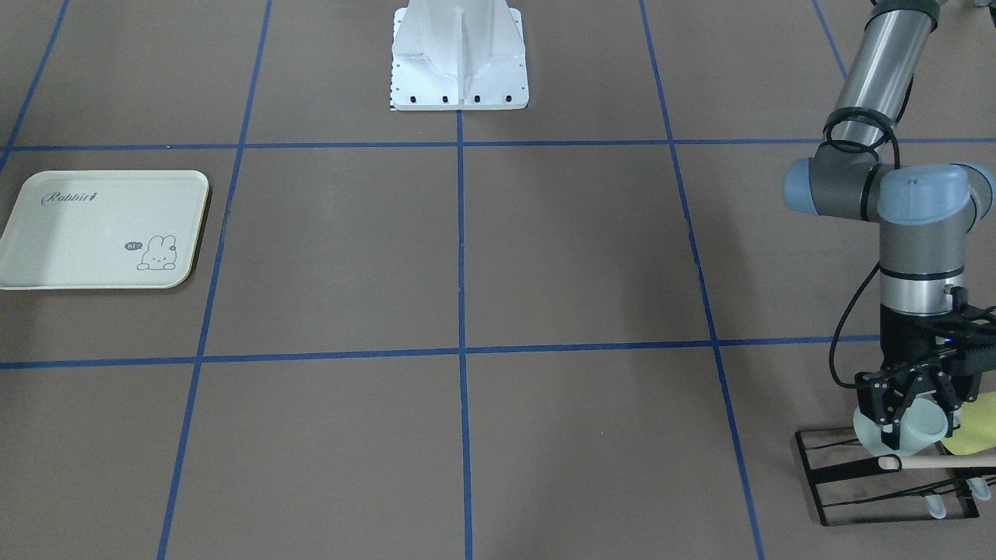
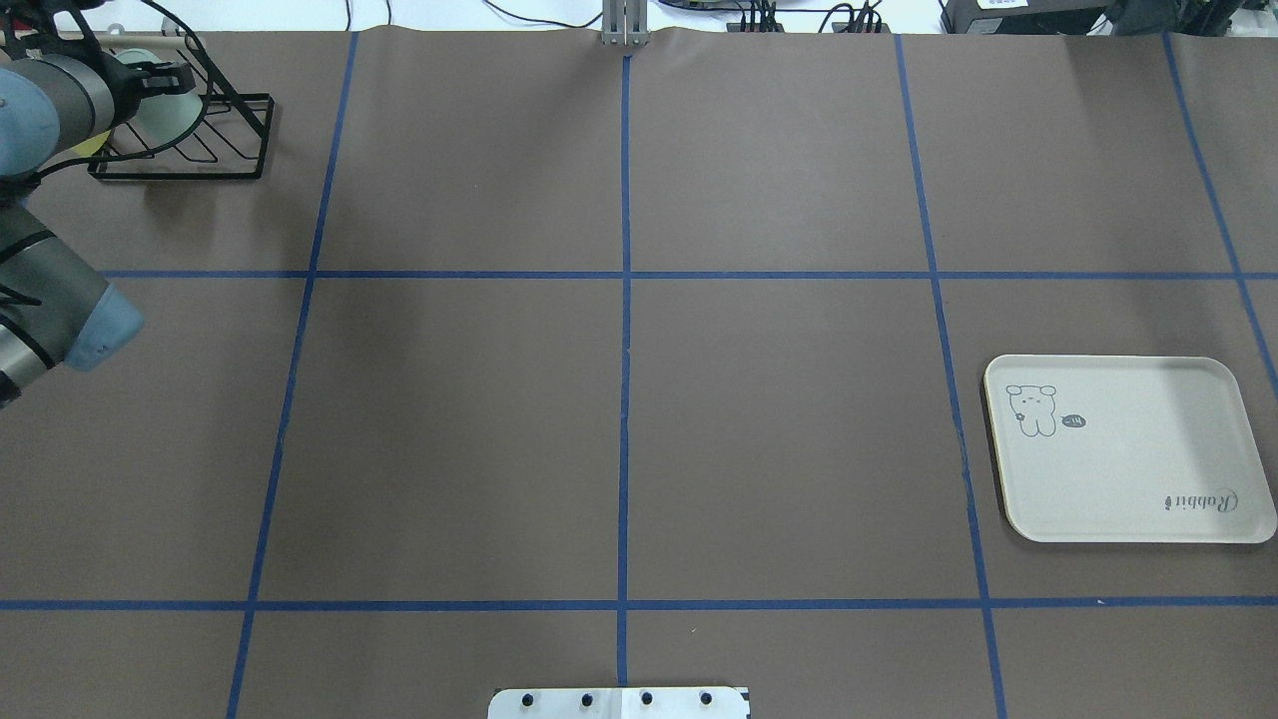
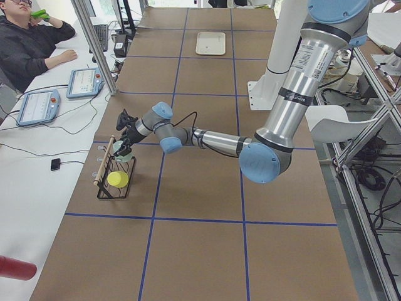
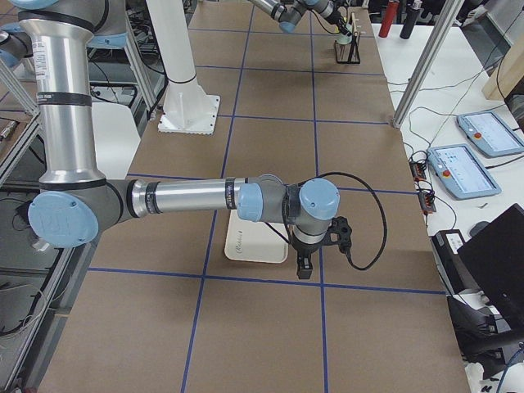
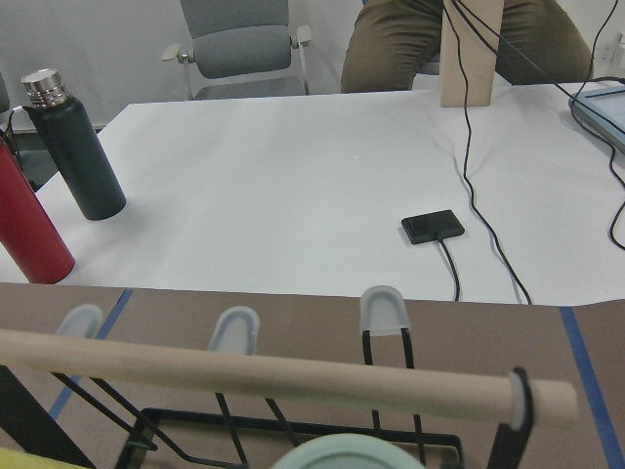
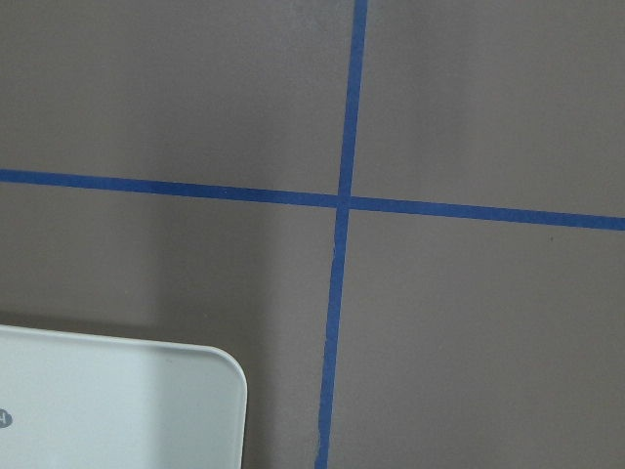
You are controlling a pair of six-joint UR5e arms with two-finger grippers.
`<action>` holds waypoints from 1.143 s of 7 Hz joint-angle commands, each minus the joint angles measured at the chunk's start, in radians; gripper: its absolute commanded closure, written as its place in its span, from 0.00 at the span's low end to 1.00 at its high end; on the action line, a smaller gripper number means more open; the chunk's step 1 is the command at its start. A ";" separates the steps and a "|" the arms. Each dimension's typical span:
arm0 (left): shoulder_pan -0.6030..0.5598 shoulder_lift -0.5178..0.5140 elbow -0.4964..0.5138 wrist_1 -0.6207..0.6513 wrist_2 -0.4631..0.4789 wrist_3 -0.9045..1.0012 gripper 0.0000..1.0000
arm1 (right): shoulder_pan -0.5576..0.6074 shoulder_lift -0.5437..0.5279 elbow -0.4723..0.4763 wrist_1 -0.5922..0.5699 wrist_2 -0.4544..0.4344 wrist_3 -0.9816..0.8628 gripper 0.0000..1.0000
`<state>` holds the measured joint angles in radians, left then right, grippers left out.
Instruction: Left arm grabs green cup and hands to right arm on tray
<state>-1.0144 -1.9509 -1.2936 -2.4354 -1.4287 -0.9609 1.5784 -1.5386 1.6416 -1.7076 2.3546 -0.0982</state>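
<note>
The green cup (image 1: 870,432) lies tilted at the end of a black wire rack (image 1: 813,467), just behind the rack's wooden dowel (image 1: 934,460). My left gripper (image 1: 922,428) comes down on it with a finger on each side of the cup near its rim, and looks shut on it. The overhead view shows the same gripper (image 2: 160,85) and cup (image 2: 172,108). A small part of the cup shows at the bottom of the left wrist view. The cream tray (image 1: 47,264) lies bare at the far side of the table. My right gripper (image 4: 304,270) hangs just past the tray's edge (image 4: 246,246); it is open.
A yellow-green cup (image 1: 976,432) lies in the same rack beside the green one. The rack's capped pegs (image 5: 379,313) stand beyond the dowel. The white robot base (image 1: 459,62) stands at mid table. Two bottles (image 5: 73,147) stand on the white side table beyond.
</note>
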 commanded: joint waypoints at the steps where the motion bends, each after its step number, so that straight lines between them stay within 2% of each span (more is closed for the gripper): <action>1: -0.003 0.000 -0.009 0.003 -0.001 0.001 0.61 | 0.000 0.000 -0.002 0.000 0.000 0.000 0.01; 2: -0.006 0.000 -0.025 0.007 -0.002 0.001 0.61 | -0.001 0.000 -0.002 0.000 0.000 0.000 0.01; 4: -0.041 0.001 -0.044 0.013 -0.065 0.001 0.61 | 0.000 0.000 0.003 -0.001 0.002 0.000 0.01; 8: -0.058 0.013 -0.082 0.015 -0.073 0.030 0.61 | 0.000 0.000 0.001 -0.001 0.002 0.000 0.01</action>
<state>-1.0663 -1.9385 -1.3711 -2.4209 -1.4966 -0.9415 1.5780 -1.5396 1.6442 -1.7085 2.3562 -0.0982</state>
